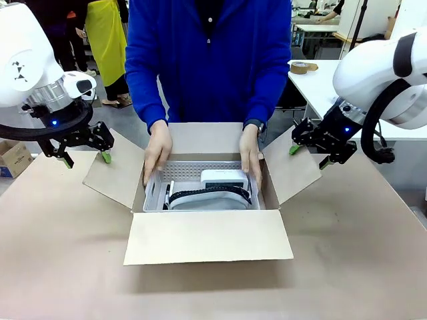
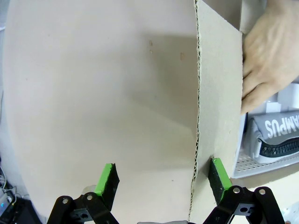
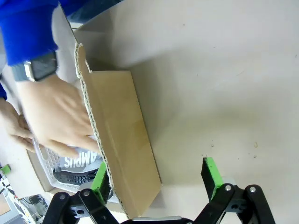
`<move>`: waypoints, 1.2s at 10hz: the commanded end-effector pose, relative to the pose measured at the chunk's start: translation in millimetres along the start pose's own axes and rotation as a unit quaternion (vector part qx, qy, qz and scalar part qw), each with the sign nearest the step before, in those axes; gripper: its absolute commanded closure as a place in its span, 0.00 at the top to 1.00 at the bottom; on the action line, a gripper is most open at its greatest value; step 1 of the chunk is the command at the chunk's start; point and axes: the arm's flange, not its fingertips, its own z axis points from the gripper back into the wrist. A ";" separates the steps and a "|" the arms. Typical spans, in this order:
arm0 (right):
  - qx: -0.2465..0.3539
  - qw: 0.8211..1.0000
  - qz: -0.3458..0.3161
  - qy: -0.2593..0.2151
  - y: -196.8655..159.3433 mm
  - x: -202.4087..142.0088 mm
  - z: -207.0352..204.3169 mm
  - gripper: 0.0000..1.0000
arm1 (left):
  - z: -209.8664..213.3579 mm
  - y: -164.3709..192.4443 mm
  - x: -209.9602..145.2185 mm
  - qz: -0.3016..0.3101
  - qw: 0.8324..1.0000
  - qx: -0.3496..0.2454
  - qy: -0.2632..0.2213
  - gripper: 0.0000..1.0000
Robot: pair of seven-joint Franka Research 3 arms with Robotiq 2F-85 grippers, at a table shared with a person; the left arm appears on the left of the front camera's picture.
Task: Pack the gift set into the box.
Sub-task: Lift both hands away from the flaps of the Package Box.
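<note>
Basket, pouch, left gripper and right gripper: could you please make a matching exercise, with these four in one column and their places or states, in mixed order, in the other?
1. basket
2. pouch
3. left gripper
4. right gripper

A. open, with a finger on each side of the flap at the person's left
B. inside the carton, between the person's hands
C. open, at the flap at the person's right
D. in the basket, grey with black trim

Pairs: 1-B, 2-D, 3-C, 4-A
</note>
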 end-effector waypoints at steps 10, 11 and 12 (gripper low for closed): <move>0.212 0.975 0.001 -0.074 -47.5 -0.9 95.1 1.00 | 85.0 115.0 -24.8 -0.072 0.934 -0.351 -0.012 1.00; 0.325 0.943 -0.060 -0.020 -97.8 3.8 125.8 1.00 | 92.1 164.4 -37.4 -0.052 0.889 -0.454 -0.035 1.00; 0.427 0.897 -0.101 0.048 -147.5 5.5 129.2 1.00 | 78.9 195.8 -48.8 -0.023 0.851 -0.519 -0.076 1.00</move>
